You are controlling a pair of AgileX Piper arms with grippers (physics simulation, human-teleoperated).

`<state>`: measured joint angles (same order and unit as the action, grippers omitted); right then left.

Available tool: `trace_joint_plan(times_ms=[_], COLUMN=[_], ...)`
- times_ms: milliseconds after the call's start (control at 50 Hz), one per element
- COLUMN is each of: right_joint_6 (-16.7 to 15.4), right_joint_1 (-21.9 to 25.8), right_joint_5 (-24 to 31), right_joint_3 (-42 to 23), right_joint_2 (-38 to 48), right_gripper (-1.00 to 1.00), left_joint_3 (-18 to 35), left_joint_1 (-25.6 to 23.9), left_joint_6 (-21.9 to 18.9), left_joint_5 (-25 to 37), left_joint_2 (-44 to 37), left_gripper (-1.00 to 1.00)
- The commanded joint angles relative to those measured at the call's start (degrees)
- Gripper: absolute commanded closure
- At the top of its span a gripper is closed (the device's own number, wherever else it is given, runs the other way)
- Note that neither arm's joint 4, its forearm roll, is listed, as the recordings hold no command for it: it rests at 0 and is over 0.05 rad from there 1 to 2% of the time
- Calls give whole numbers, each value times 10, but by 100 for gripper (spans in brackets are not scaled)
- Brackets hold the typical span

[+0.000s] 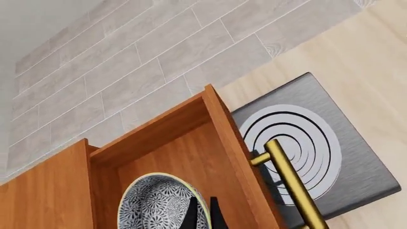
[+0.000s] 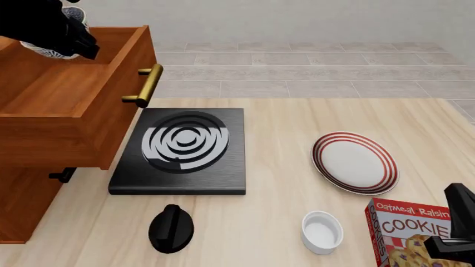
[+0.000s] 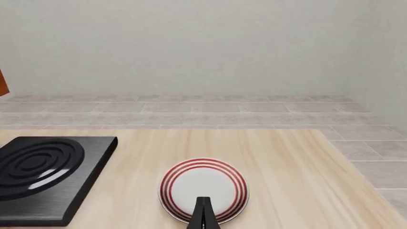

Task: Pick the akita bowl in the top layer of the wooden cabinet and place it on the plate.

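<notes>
from my station: left gripper (image 1: 202, 214) sits over the top layer (image 2: 70, 89) of the wooden cabinet (image 2: 30, 194), which is pulled out, its brass bar handle (image 2: 146, 84) jutting over the black stove slab (image 2: 182, 150). in the left wrist view the two dark fingertips (image 1: 190, 215) lie close together across the rim of the akita bowl (image 1: 156, 202), clenched on that rim as far as i can judge; the bowl's patterned inside faces the camera with the drawer floor behind it. in the front view the left arm's dark body covers most of the bowl, only a patterned edge showing at the top left corner above the drawer; i cannot tell whether the bowl touches the drawer floor. the plate (image 2: 355, 162) with red rings lies bare on the bench (image 2: 297, 119), right of the stove slab and well apart from the cabinet. right gripper (image 3: 203, 214) hangs low near the bench's right front edge, its fingers pressed together on nothing, pointing toward the plate in the right wrist view. near it are a small white cup (image 2: 322, 232) and a cookie box (image 2: 408, 233). a black knob-like object (image 2: 171, 228) sits in front of the stove slab.
</notes>
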<state>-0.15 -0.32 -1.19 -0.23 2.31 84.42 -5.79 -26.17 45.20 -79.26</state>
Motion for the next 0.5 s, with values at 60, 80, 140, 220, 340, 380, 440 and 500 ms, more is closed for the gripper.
trace_joint_plan(times_ms=[60, 80, 140, 220, 340, 380, 440, 500], right_joint_6=[1, 1, 1, 0, 0, 0, -1, 0], right_joint_1=[0, 0, 0, 0, 0, 0, 0, 0], right_joint_5=[-2, -3, -4, -8, -3, 0, -1, 3], right_joint_3=[0, 0, 0, 0, 0, 0, 0, 0], right_joint_2=[2, 2, 3, 7, 3, 0, 1, -3], right_gripper=[100, 100, 100, 100, 100, 100, 100, 100], left_joint_3=[42, 46, 57, 73, 95, 106, 120, 145], left_joint_1=[1, 0, -6, -13, -14, -16, -19, -31], left_joint_6=[-12, -11, -9, -8, -14, -16, -15, -15], left_joint_5=[18, 21, 27, 35, 42, 44, 48, 57], left_joint_2=[-1, -1, 1, 1, -2, -3, -4, -7], left_gripper=[100, 100, 100, 100, 100, 100, 100, 100])
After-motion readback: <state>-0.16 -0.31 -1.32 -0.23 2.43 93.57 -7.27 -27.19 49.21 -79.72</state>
